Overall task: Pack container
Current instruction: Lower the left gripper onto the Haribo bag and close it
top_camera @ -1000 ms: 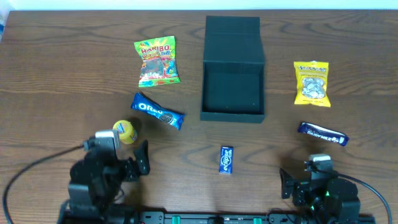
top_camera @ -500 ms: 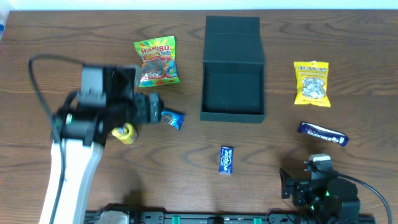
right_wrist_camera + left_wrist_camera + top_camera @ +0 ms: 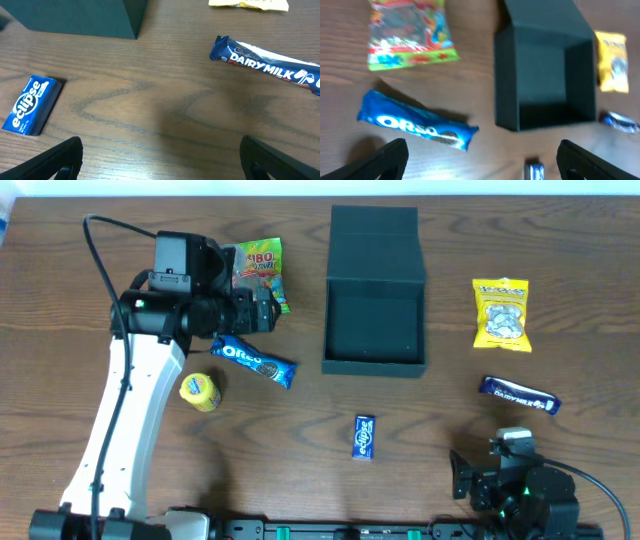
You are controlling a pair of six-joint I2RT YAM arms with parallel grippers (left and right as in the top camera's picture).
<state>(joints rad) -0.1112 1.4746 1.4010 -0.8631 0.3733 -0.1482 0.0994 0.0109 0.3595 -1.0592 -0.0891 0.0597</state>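
Left end effector, spread wide and empty, hangs above the desk. The Oreo pack lies ahead-left and the open container ahead-right. Right end effector, also wide, sits well short of it.

Count, one each: container, Haribo bag, Oreo pack, yellow tub, Eclipse box, Dairy Milk bar, yellow snack packet.

Even bright light; left wrist view blurred.
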